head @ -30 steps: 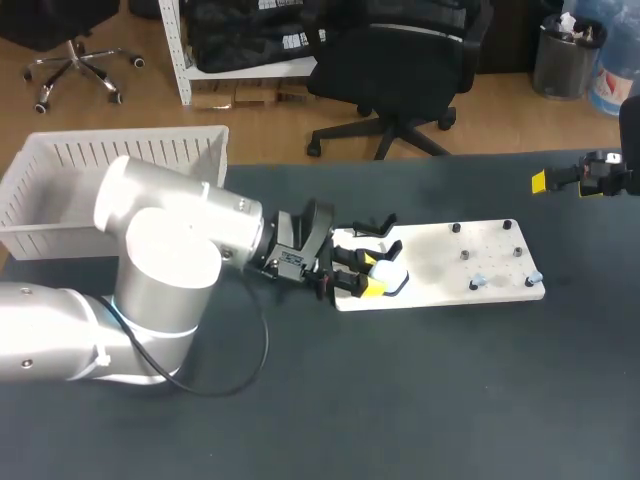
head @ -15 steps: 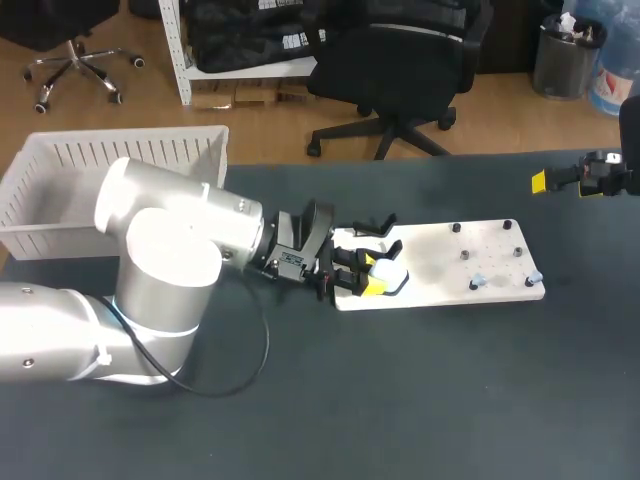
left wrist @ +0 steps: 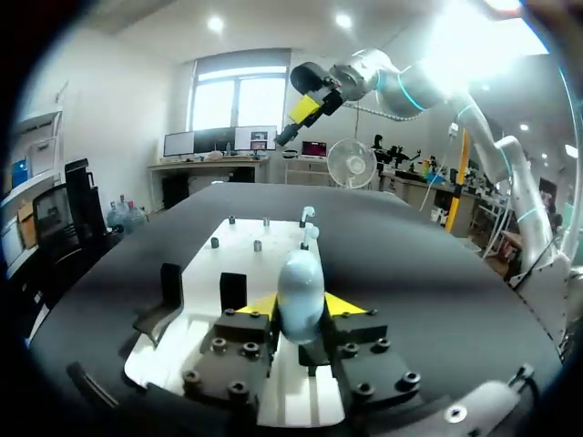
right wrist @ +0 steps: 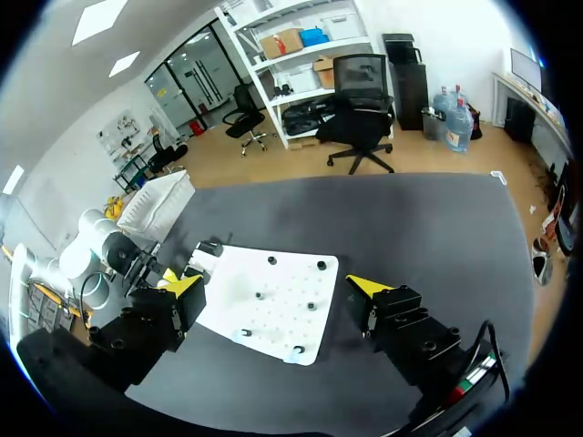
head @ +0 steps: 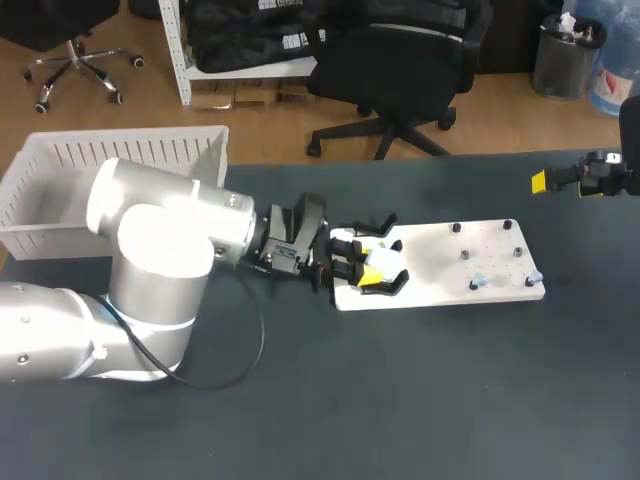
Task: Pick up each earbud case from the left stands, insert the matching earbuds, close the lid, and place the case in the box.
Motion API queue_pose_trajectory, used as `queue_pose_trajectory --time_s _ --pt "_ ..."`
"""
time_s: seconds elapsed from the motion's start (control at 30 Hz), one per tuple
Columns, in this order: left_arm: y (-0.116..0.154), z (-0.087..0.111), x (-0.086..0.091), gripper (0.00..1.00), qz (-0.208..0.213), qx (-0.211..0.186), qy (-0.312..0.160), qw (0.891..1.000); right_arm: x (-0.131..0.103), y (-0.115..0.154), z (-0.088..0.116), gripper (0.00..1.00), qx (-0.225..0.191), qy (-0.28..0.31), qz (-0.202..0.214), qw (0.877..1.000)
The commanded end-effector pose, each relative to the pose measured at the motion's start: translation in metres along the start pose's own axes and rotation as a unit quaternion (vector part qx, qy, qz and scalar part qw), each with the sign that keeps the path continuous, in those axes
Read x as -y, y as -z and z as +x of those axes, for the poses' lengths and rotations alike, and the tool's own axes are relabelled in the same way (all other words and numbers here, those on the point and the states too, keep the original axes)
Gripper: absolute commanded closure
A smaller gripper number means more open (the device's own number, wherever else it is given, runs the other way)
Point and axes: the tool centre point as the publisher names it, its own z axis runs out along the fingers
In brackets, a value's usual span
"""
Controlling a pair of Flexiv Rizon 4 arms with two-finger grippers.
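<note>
A white earbud case [head: 382,262] sits at the left end of the white board [head: 450,265], with my left gripper [head: 368,269] shut on it. In the left wrist view the pale case [left wrist: 301,293] stands upright between the two yellow fingertips [left wrist: 260,305], both touching it. Black stands [head: 374,228] rise beside it, also the stands [left wrist: 169,289] in the wrist view. Two small pale earbuds [head: 479,282] lie near the board's right end. My right gripper [head: 578,180] hangs open high at the table's far right, away from the board [right wrist: 273,305]; its fingertips [right wrist: 369,286] stand wide apart.
A white slatted box [head: 110,175] stands at the table's back left, behind my left arm [head: 160,260]. Several dark pegs [head: 465,256] stick up from the board's right half. Dark tabletop [head: 420,390] lies in front of the board.
My left gripper's fingers have drawn in onto the case. The case has shifted slightly up and toward the back, and the left arm's wrist has turned a little. The right arm has kept still.
</note>
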Motion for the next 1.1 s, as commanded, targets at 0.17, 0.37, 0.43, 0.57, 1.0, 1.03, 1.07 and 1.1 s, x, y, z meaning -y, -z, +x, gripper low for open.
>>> queue_pose_trajectory --time_s 0.17,0.37,0.43,0.57,1.0,1.03,1.07,1.1 --pt "0.031 -0.048 0.021 1.0 -0.017 0.098 -0.012 0.995 0.001 0.0 0.0 0.0 -0.001 0.0 -0.001 1.0" --pt "0.042 -0.08 0.027 1.0 -0.018 0.14 -0.025 0.99 0.001 0.0 0.0 0.0 -0.001 0.0 -0.001 1.0" --pt "0.042 -0.08 0.027 1.0 -0.018 0.14 -0.025 0.99 0.001 0.0 0.0 0.0 -0.001 0.0 -0.001 1.0" --pt "0.042 -0.08 0.027 1.0 -0.018 0.14 -0.025 0.99 0.001 0.0 0.0 0.0 -0.001 0.0 -0.001 1.0" --pt "0.042 -0.08 0.027 1.0 -0.018 0.14 -0.025 0.99 0.001 0.0 0.0 0.0 -0.001 0.0 -0.001 1.0" --pt "0.042 -0.08 0.027 1.0 -0.018 0.14 -0.025 0.99 0.001 0.0 0.0 0.0 -0.001 0.0 -0.001 1.0" --pt "0.042 -0.08 0.027 1.0 -0.018 0.14 -0.025 0.99 0.001 0.0 0.0 0.0 -0.001 0.0 -0.001 1.0" --pt "0.042 -0.08 0.027 1.0 -0.018 0.14 -0.025 0.99 0.001 0.0 0.0 0.0 -0.001 0.0 -0.001 1.0"
